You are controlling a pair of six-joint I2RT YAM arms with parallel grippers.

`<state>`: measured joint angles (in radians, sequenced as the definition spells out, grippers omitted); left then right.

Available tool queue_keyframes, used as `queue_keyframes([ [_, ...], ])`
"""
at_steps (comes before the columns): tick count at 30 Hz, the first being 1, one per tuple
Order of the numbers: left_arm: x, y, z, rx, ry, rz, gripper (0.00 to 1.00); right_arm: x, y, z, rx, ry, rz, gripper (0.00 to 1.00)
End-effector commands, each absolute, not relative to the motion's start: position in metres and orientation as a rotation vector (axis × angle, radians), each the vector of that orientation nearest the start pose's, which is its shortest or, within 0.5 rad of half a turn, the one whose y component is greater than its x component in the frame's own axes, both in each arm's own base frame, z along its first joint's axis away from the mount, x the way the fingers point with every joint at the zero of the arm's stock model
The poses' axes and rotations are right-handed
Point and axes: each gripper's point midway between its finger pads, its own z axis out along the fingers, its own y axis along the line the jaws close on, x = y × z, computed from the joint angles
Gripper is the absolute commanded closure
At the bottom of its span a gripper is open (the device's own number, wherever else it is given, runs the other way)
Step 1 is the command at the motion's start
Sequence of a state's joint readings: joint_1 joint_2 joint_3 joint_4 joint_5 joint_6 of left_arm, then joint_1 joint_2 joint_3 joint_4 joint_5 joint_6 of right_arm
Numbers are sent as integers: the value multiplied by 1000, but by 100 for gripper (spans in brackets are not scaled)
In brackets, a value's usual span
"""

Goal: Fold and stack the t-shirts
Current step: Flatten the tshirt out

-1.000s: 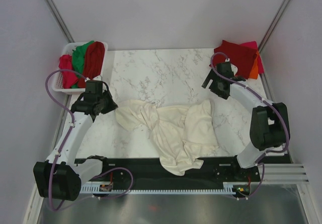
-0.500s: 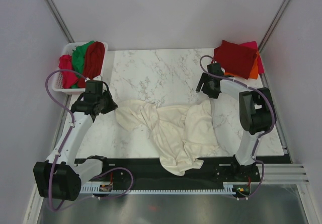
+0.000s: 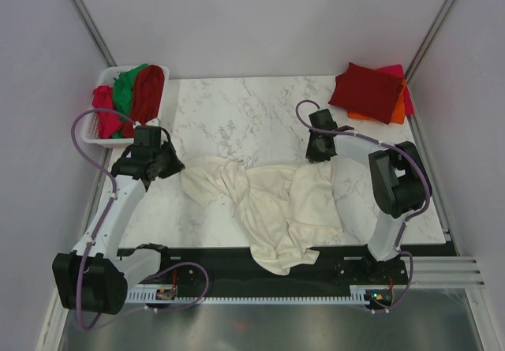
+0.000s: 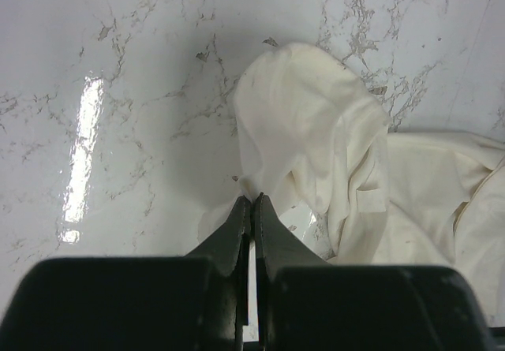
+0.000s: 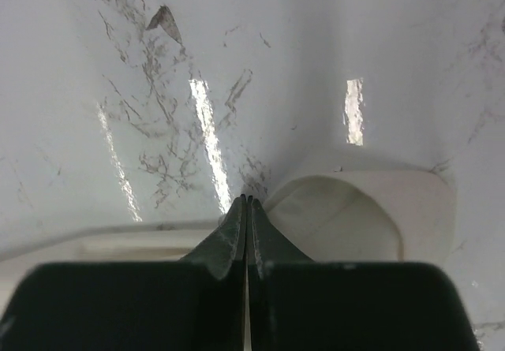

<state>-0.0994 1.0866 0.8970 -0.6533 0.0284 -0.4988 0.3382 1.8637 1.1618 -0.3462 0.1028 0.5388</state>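
So the setup is a white marble-look table (image 3: 245, 114) with grey veins, boxed in by plain pale grey walls with metal posts (image 3: 87, 20) running up the back corners, and the wrist cams show ceiling lights glaring off the glossy top. Back left there's a white basket (image 3: 89, 140) stuffed with red and green shirts (image 3: 138, 89), and back right a folded stack (image 3: 367, 91) with dark red on top and bits of pink-red and orange poking out underneath; can't tell how many are actually in it. The shirt being worked on is a cream t-shirt (image 3: 276, 201), lying crumpled across the near middle of the table, with its lower end drooping over the black strip (image 3: 197, 260) at the near edge. It's so bunched up I can't pick out sleeves or collar. The left claw (image 4: 251, 203) is clenched, tips right at the left edge of the cream shirt, but whether any cloth is pinched between them I honestly can't tell. Same for the right claw (image 5: 247, 203): fingers pressed together, tips down by a curled fold at the shirt's far right corner. In both wrist views the black claw body blocks the bottom of the picture.
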Motion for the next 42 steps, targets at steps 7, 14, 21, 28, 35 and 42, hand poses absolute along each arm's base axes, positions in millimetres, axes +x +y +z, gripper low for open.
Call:
queue_keyframes([
  [7,287,-48,156,-445,2364,-282,98,403,110,115,250,2431,17,41],
  [14,287,-48,159,-445,2351,-282,98,382,121,115,178,2481,59,9],
  [21,285,-48,160,-441,2348,-288,98,357,167,107,22,2515,32,14],
  [28,285,-50,162,-437,2345,-296,98,327,196,86,-94,2591,52,26],
  [35,285,-50,163,-435,2341,-301,98,303,194,47,-137,2656,-17,32],
  [42,284,-49,164,-436,2334,-296,98,310,197,32,-157,2670,-50,48],
])
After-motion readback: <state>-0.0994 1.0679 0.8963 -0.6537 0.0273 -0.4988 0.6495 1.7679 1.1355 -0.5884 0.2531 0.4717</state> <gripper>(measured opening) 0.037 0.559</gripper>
